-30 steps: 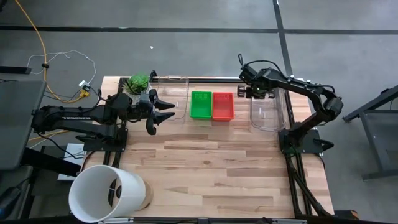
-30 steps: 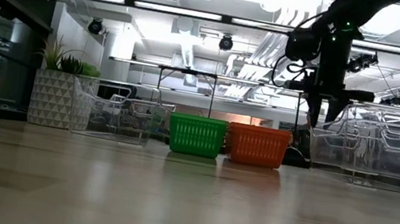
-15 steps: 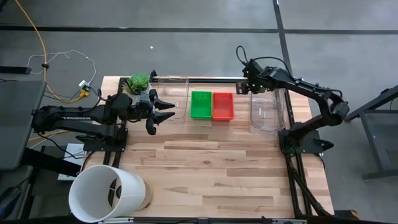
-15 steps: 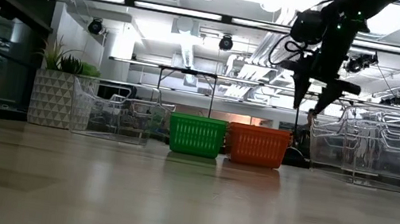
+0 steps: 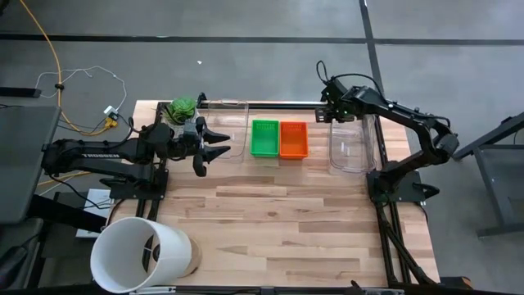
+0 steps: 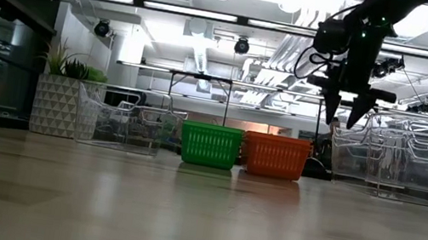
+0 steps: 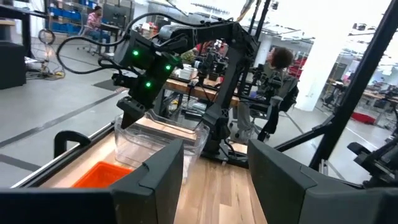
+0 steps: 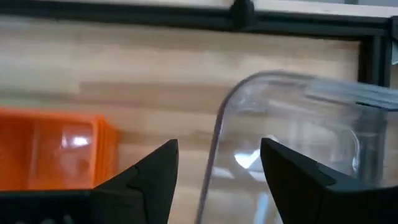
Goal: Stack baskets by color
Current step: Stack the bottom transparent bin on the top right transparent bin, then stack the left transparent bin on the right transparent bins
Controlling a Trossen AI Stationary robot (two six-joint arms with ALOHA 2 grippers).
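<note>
A green basket (image 5: 264, 138) and a red-orange basket (image 5: 293, 138) stand on their bottoms side by side at the table's far middle, also seen in the low view as green (image 6: 210, 144) and red-orange (image 6: 275, 156). My right gripper (image 5: 332, 115) hangs open above the far left corner of a clear bin (image 5: 354, 144), pointing steeply down with nothing between its fingers (image 8: 298, 180). The red-orange basket (image 8: 56, 149) lies off to one side below it. My left gripper (image 5: 227, 145) waits open and level, left of the green basket and well above the table.
A second clear bin (image 5: 228, 127) stands left of the green basket, under my left gripper. A potted plant (image 5: 182, 108) sits at the far left corner. A large white bucket (image 5: 143, 254) lies on its side at the near left. Bare wood covers the middle and near right.
My right gripper has risen a little over the clear bin's far left corner and rolled about its own axis, tipping aslant and then coming back nearly plumb. Its fingers stand wider apart now than a second ago. The baskets and my left arm have kept still.
</note>
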